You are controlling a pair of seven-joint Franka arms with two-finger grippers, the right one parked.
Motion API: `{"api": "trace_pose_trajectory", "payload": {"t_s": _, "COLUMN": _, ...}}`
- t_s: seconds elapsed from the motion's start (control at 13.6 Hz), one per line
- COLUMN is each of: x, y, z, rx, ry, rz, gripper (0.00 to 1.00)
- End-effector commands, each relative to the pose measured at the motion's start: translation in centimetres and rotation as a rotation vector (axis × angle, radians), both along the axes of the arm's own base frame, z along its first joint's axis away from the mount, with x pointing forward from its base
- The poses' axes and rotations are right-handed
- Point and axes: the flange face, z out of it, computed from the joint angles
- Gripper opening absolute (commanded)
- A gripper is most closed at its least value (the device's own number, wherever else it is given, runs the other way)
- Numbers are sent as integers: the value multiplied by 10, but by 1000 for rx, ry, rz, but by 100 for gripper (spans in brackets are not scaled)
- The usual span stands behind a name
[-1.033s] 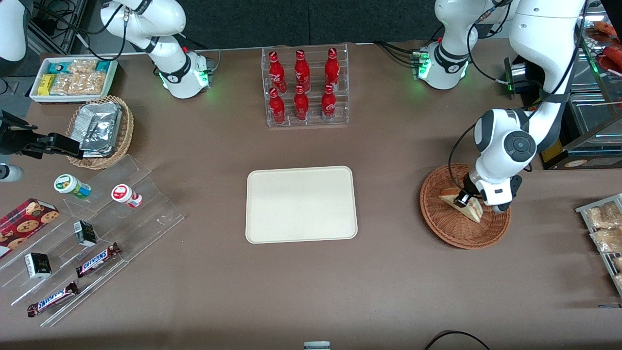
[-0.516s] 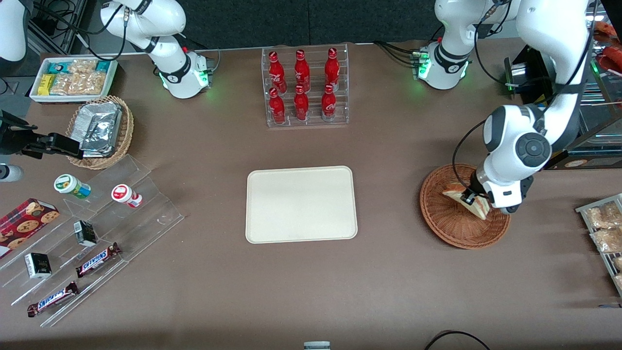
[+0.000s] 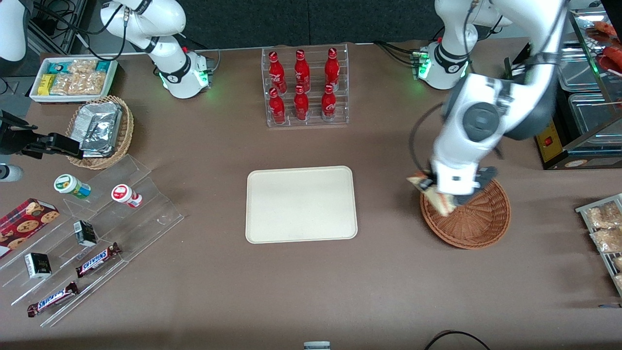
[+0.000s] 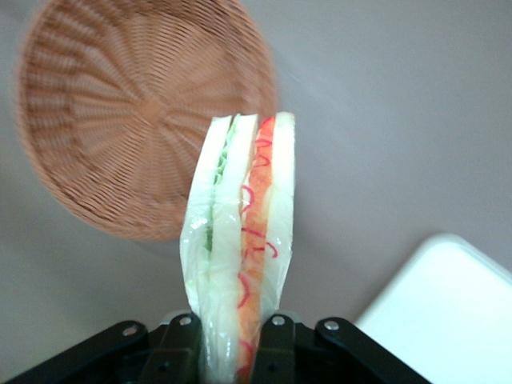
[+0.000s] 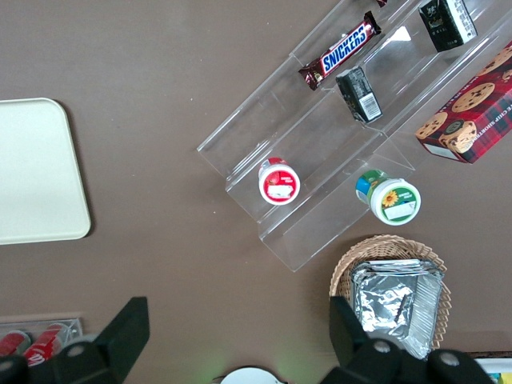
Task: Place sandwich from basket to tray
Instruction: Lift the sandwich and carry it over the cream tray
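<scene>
My left gripper (image 3: pixel 435 190) is shut on the sandwich (image 3: pixel 434 197), a wrapped wedge of pale bread with red and green filling. It holds it in the air over the rim of the reddish-brown basket (image 3: pixel 474 221) on the tray's side. In the left wrist view the sandwich (image 4: pixel 240 240) stands clamped between the black fingers (image 4: pixel 276 348), with the basket (image 4: pixel 120 120), nothing in it, below and a corner of the cream tray (image 4: pixel 448 312) near. The tray (image 3: pixel 301 204) lies flat and bare at the table's middle.
A clear rack of red bottles (image 3: pixel 304 87) stands farther from the camera than the tray. Packed snacks (image 3: pixel 602 228) lie at the working arm's end. A tan basket of foil packets (image 3: pixel 99 129), an acrylic stand (image 3: pixel 97 233) with snacks and a white snack box (image 3: pixel 73 78) sit toward the parked arm's end.
The gripper has lifted the sandwich out of the basket and carried it toward the tray, to above the basket's rim. The basket now holds nothing.
</scene>
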Motion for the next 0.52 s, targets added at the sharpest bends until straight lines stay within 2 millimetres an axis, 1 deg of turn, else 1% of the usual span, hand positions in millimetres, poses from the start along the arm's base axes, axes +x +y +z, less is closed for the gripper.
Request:
{"api": "trace_pose_trajectory", "payload": {"t_s": 0.0, "x": -7, "y": -78, "z": -11, "rx": 19, "ry": -2, "rz": -136, "gripper": 14}}
{"api": "trace_pose_trajectory", "payload": {"t_s": 0.07, "x": -14, "y": -111, "z": -21, "rx": 36, "ry": -10, "rz": -190, "gripper": 14}}
{"api": "trace_pose_trajectory", "payload": {"t_s": 0.15, "x": -20, "y": -143, "z": -36, "rx": 41, "ry": -7, "rz": -238, "gripper": 14}}
{"api": "trace_pose_trajectory", "payload": {"t_s": 0.3, "x": -24, "y": -198, "z": -69, "rx": 33, "ry": 2, "rz": -299, "gripper": 14}}
{"api": "trace_pose_trajectory", "payload": {"t_s": 0.37, "x": -31, "y": -230, "z": -83, "rx": 27, "ry": -3, "rz": -340, "gripper": 15}}
{"api": "trace_pose_trajectory", "payload": {"t_s": 0.44, "x": -34, "y": -251, "z": -94, "rx": 13, "ry": -16, "rz": -363, "gripper": 16}}
